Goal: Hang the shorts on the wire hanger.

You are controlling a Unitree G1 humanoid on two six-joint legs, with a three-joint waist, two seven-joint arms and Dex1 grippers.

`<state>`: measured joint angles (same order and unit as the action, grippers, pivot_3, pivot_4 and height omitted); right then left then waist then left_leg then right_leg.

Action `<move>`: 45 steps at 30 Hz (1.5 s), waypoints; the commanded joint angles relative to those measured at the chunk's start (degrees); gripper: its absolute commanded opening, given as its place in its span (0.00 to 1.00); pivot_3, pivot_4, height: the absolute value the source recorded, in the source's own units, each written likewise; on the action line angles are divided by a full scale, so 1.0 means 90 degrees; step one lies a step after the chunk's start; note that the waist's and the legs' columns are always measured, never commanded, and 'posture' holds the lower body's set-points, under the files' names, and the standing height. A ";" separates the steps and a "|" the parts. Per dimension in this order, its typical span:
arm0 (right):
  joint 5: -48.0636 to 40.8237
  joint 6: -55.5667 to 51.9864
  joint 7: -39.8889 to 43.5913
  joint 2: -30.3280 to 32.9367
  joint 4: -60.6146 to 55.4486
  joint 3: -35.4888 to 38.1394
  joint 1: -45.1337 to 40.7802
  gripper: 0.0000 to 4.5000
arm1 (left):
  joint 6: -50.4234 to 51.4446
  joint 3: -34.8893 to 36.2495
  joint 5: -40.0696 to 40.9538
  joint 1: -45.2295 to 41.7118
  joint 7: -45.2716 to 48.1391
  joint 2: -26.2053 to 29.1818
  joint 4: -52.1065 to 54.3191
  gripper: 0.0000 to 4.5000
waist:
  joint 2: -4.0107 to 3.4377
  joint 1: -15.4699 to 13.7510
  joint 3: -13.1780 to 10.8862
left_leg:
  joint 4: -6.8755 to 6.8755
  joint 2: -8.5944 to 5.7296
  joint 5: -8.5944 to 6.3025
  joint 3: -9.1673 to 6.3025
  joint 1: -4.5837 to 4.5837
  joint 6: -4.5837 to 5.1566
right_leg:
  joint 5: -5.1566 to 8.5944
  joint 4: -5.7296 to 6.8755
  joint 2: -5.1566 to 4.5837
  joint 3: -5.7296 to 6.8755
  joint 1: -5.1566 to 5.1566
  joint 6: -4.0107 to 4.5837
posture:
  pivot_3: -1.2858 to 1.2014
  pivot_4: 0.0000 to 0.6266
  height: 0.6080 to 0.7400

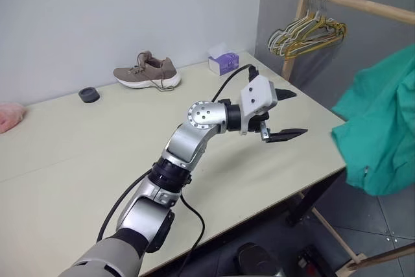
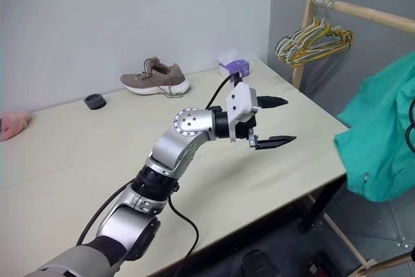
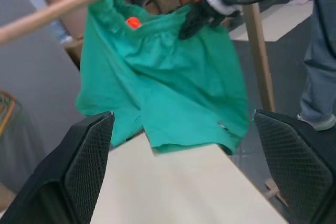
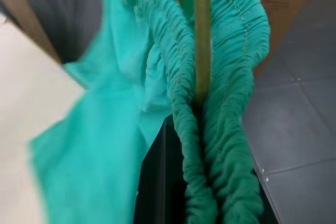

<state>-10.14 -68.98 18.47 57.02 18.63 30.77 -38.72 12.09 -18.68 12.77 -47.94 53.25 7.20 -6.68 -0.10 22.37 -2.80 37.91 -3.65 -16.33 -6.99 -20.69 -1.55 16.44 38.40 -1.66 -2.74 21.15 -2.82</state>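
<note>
The left gripper (image 1: 286, 115) hangs over the table (image 1: 78, 160) near its right edge, its two black fingers spread wide and empty. The right gripper (image 3: 195, 18) is clamped together on the gathered waistband of the one pair of shorts (image 1: 382, 128), held up beyond the table's edge and cut off in the head views. The right wrist view shows the wire hanger (image 4: 201, 35) threaded between the waistband folds. One shoe (image 1: 148, 72) sits far back; a cluster of hangers (image 1: 308, 34) dangles from the rail.

A pale beige surface (image 1: 78, 160) stands against a plain grey-white wall (image 1: 97, 17), beside a wooden rail (image 1: 376, 6), above a dark tiled floor (image 1: 363, 215).
</note>
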 commanded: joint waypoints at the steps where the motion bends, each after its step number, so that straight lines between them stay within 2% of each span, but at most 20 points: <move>1: 0.0130 0.0505 -0.0073 0.0401 0.1027 -0.0282 -0.0776 0.00 | -0.0125 0.0082 -0.0037 -0.0284 -0.0110 -0.0179 -0.0021 1.00 | -0.0028 -0.0009 -0.0012 | -0.0001 -0.0001 -0.0001 0.0002 0.0001 0.0001 | 0.0000 -0.0007 0.0000 0.0000 -0.0003 0.0000 | 0.35 0.04 1.00; 8: 0.0408 0.1403 0.0020 0.0703 0.3268 -0.1070 -0.2039 0.00 | 0.0456 0.0313 0.0237 -0.0587 -0.0497 -0.0632 -0.0068 1.00 | -0.0061 -0.0020 -0.0030 | -0.0002 -0.0001 -0.0006 0.0043 0.0000 0.0013 | -0.0008 -0.0037 0.0000 -0.0015 -0.0012 -0.0013 | 0.35 0.04 1.00; 15: 0.0594 0.1759 0.0178 0.0831 0.4455 -0.1516 -0.2748 0.00 | 0.1489 0.0544 0.1010 -0.0753 -0.0377 -0.0846 0.0289 1.00 | -0.0062 -0.0021 -0.0032 | -0.0006 0.0000 -0.0011 0.0092 0.0016 0.0020 | -0.0008 -0.0037 0.0008 -0.0063 -0.0012 -0.0024 | 0.36 0.03 1.00; 24: 0.0532 0.1740 0.0151 0.0817 0.4941 -0.1635 -0.3201 0.00 | 0.2311 0.0779 0.1743 -0.0948 -0.0380 -0.1008 0.0559 1.00 | -0.0057 -0.0019 -0.0036 | -0.0003 -0.0001 -0.0026 0.0126 0.0048 0.0044 | -0.0021 -0.0066 0.0014 -0.0131 -0.0035 -0.0057 | 0.36 0.03 1.00; 29: 0.0569 0.1947 0.0175 0.0920 0.5306 -0.1660 -0.3527 0.00 | 0.2325 0.0717 0.1783 -0.0982 -0.0268 -0.0964 0.0590 1.00 | -0.0056 0.0007 -0.0045 | -0.0011 0.0004 -0.0049 0.0161 0.0113 0.0060 | -0.0013 -0.0089 0.0019 -0.0142 -0.0102 -0.0067 | 0.36 0.04 1.00; 35: 0.0691 0.2037 0.0416 0.0958 0.5581 -0.1890 -0.3537 0.00 | 0.2281 0.0673 0.1793 -0.1011 -0.0205 -0.1034 0.0574 1.00 | -0.0056 0.0007 -0.0047 | -0.0009 0.0006 -0.0058 0.0164 0.0113 0.0075 | -0.0027 -0.0135 0.0019 -0.0154 -0.0119 -0.0091 | 0.36 0.04 1.00; 45: 0.0651 0.1994 0.0415 0.0927 0.5698 -0.1808 -0.3328 0.00 | 0.2244 0.0682 0.1793 -0.1058 -0.0178 -0.1124 0.0555 1.00 | -0.0056 -0.0001 -0.0047 | -0.0002 0.0005 -0.0072 0.0163 0.0113 0.0094 | -0.0033 -0.0159 0.0017 -0.0165 -0.0129 -0.0102 | 0.36 0.03 1.00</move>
<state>-3.60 -51.64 21.65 64.67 70.46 13.66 -68.42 33.27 -13.10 28.35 -55.51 51.45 -2.66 -3.22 -0.61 22.36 -3.22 37.89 -3.60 -16.98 -5.52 -19.67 -0.70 16.14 36.98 -1.51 -4.22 19.99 -3.74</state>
